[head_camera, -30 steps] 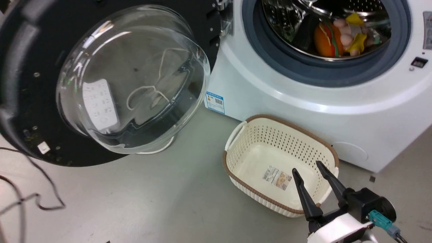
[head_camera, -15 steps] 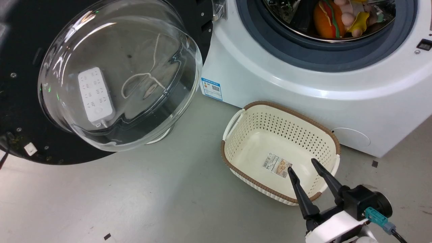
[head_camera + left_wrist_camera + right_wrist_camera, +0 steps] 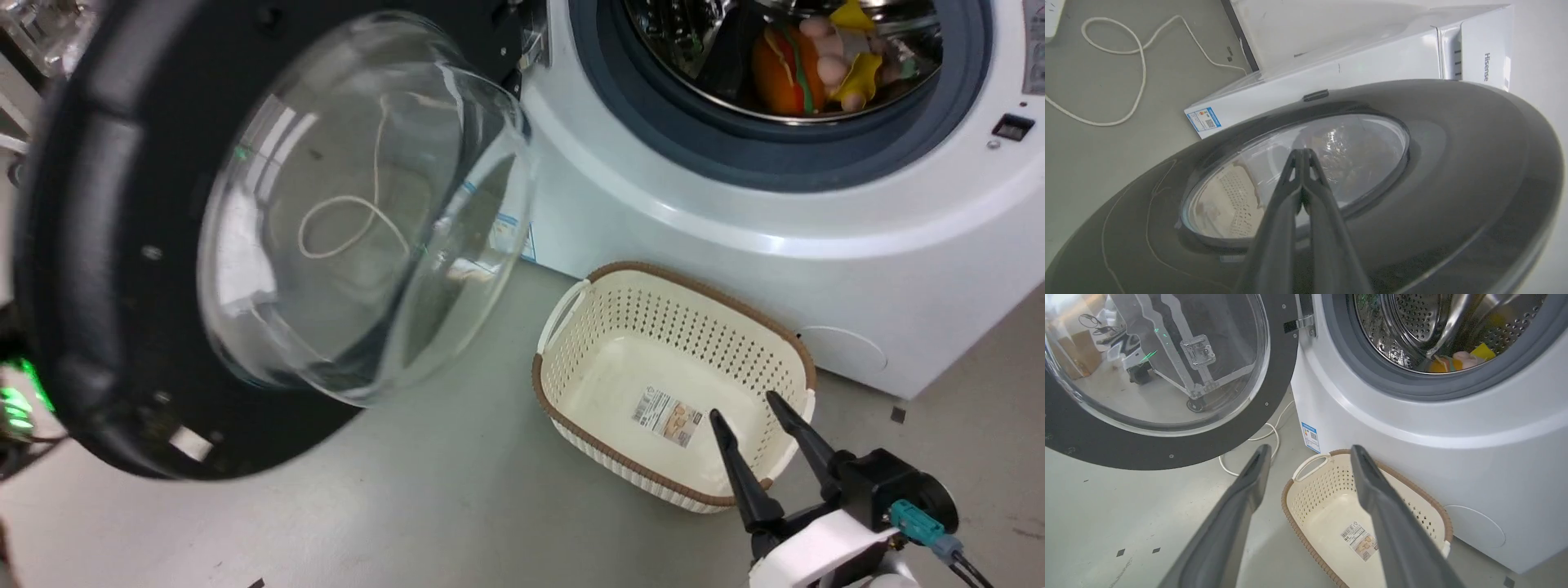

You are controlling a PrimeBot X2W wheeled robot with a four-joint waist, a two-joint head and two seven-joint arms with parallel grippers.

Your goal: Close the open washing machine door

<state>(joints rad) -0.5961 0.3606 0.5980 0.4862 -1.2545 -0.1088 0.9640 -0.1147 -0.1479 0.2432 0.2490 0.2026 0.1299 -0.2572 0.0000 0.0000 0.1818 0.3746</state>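
The washing machine door [image 3: 90, 245] stands open at the left, a wide black ring around a bulging clear glass bowl [image 3: 359, 220], hinged beside the grey-rimmed drum opening [image 3: 775, 167]. In the left wrist view my left gripper [image 3: 1302, 152] is shut, with its tips lying on the window of the door's [image 3: 1453, 163] glossy outer face. My right gripper [image 3: 743, 407] is open and holds nothing, low at the right over the near rim of the basket. The right wrist view shows that gripper [image 3: 1308, 451] facing the machine, with the door [image 3: 1274, 396] up at the left.
A cream perforated basket [image 3: 694, 282] with a brown rim sits on the floor before the white washing machine [image 3: 735, 245]. Soft toys [image 3: 784, 69] lie in the drum. A white cable [image 3: 1141, 61] loops on the grey floor behind the door.
The door has swung partway toward the machine and now stands more edge-on to the head camera. The head view itself has shifted. The right gripper has kept its place over the basket.
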